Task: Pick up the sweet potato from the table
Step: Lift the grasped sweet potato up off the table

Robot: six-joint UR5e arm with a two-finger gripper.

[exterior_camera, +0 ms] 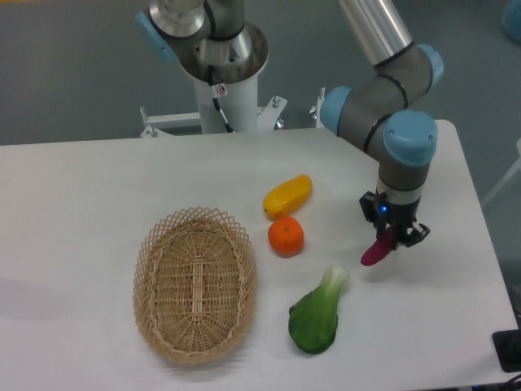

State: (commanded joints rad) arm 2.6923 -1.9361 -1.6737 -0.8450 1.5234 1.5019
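A grey floor runs behind the white counter (98, 187), and the arm's pedestal stands at the far edge, so everything laid out sits within easy reach of it. Over on the right side, the pincer (389, 239) points straight down and is clamped on the upper end of the sweet potato (375, 252), which hangs from it at a slant, its lower tip pointing down and to the left. I'd judge it is clear of the surface, or only just, though from here I can't say whether the tip touches. Gripping it by one end explains the tilt: the free end sags. The other things lie well apart from it: a yellow-orange oblong fruit (288, 195) near the middle, a round orange (286, 236) just beside that, a green leafy vegetable that looks like bok choy (316, 319) nearer the front, and a wicker basket (194, 283) to the left. That spacing gave the fingers room to come down without knocking a neighbour. The hold looks off-centre, so a slip seems possible.
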